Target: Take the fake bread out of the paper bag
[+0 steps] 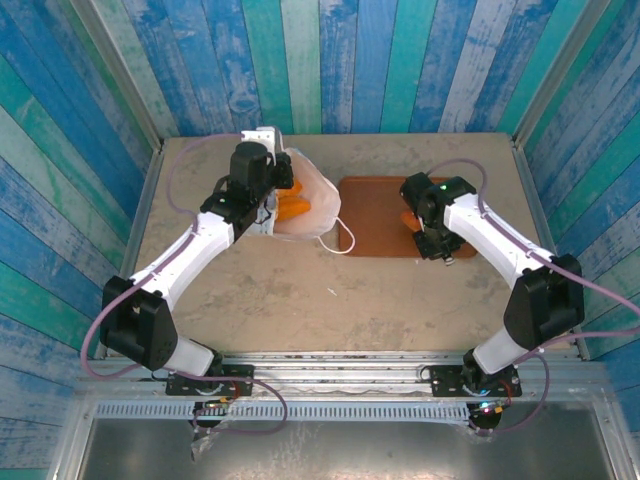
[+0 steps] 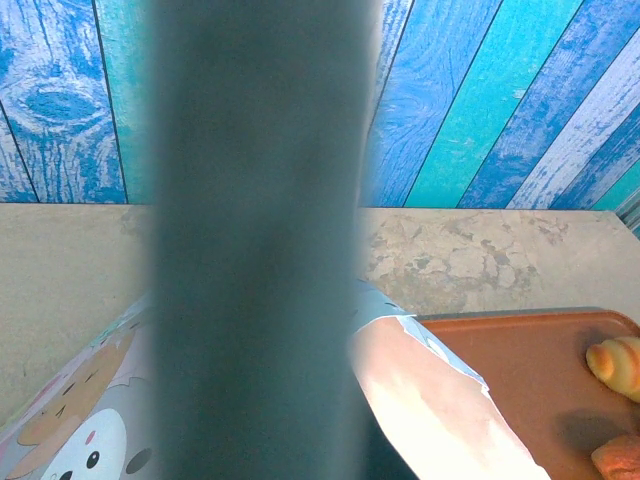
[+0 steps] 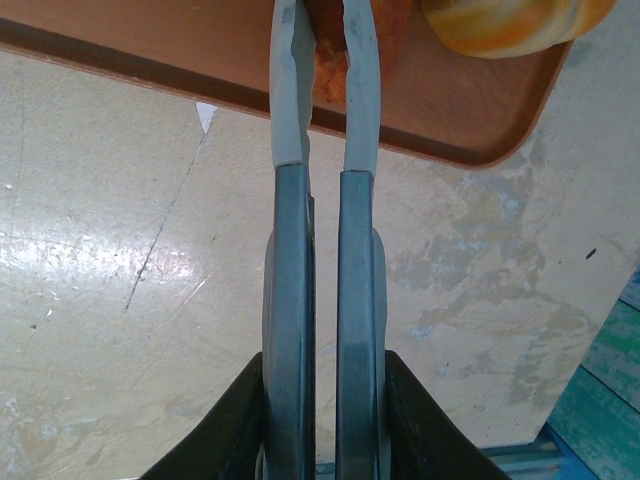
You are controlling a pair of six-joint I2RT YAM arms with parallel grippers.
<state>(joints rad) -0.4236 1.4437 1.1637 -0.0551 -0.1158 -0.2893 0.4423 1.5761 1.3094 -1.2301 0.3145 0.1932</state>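
A: Right wrist, nearest the lens: two grey fingers [image 3: 290, 250] run up the frame, nearly parallel, with a narrow slot between them.

B: State of the right gripper [image 3: 325, 45]?

A: Pinched together on an orange-brown roll [image 3: 392, 28]. The roll's rough crust fills the slot at the tips. The tips sit just inside the edge of the brown tray [image 3: 150, 60].

B: Anything else on the tray?

A: A glossy golden bun [image 3: 500, 20], just beside the held roll, near the tray's rounded corner. The left wrist view shows a ridged tan roll [image 2: 617, 365] and a darker roll [image 2: 622, 458] at the tray's far end from the bag.

B: The paper bag [image 1: 315, 195]?

A: It stands on the table [image 1: 300, 300], touching the tray's left edge, mouth open upward. Orange loaves [image 1: 293, 207] show inside the mouth. One white cord handle [image 1: 342, 243] loops out across the tray's near-left corner. A cartoon print [image 2: 70, 440] shows on the bag's side.

B: The left gripper [image 1: 265, 215]?

A: At the bag's side away from the tray. Its finger [image 2: 250, 240] is a grey blur across the wrist lens. The jaws are closed. I cannot tell whether they pinch the paper.

B: So where does the bread stand?

A: Some pieces on the tray, some inside the bag, one in the right gripper.
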